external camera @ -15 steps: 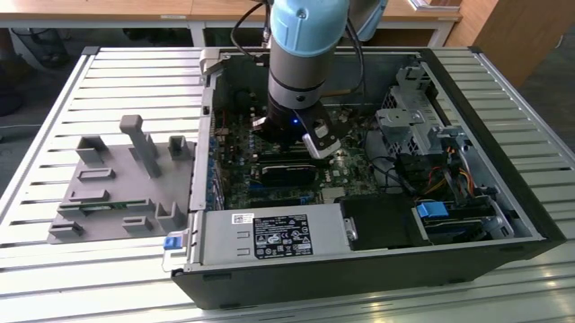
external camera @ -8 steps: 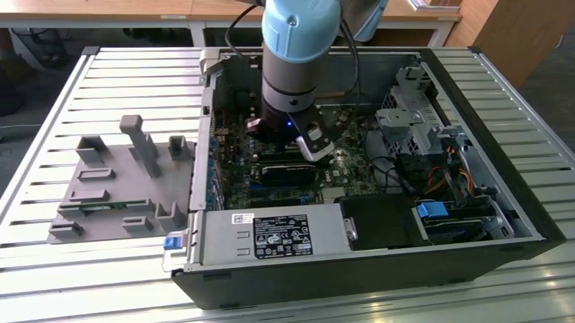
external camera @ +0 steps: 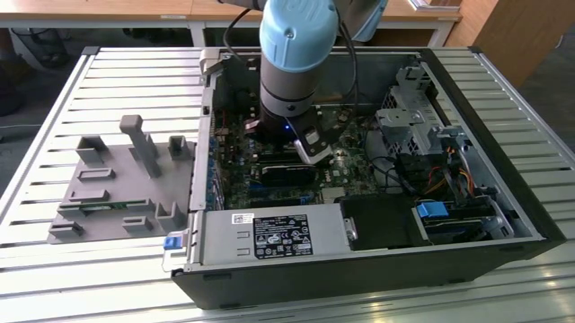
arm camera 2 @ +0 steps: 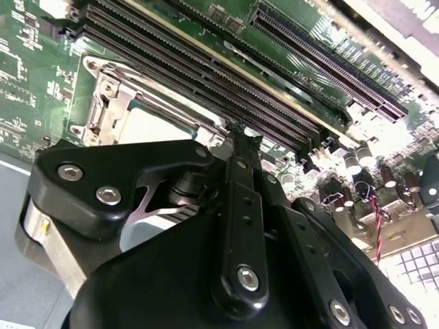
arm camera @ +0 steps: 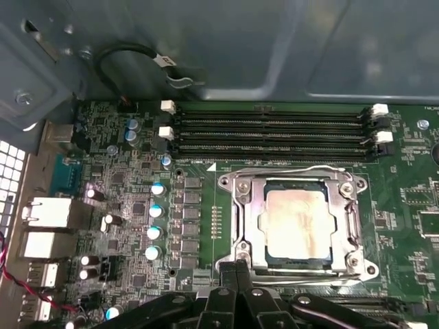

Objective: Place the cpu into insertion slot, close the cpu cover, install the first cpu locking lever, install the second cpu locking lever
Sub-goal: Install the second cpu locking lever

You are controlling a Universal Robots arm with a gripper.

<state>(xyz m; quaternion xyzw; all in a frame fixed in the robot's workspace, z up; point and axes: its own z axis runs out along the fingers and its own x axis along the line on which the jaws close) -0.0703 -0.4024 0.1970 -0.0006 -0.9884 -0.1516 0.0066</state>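
The gripper (arm camera: pixel 236 271) reaches into the open computer case (external camera: pixel 503 222), its black matte fingers (arm camera 2: pixel 241 147) pressed together into one narrow tip with nothing between them; in the exterior view the arm's blue and silver wrist hides that tip. Just beyond the tip, the cpu (arm camera: pixel 300 225) lies flat in the insertion slot (arm camera: pixel 267 255), its square metal top dull and stained tan, its edges parallel to the slot's. The cpu cover (arm camera: pixel 295 179), a thin bright steel frame, lies shut around it, the chip showing through its window. A thin wire lever runs along the frame's far edge; whether it is latched is hard to make out. Farther off, long black memory slots (arm camera: pixel 274 130) run lengthwise parallel to that edge, on the green motherboard (arm camera: pixel 137 171).
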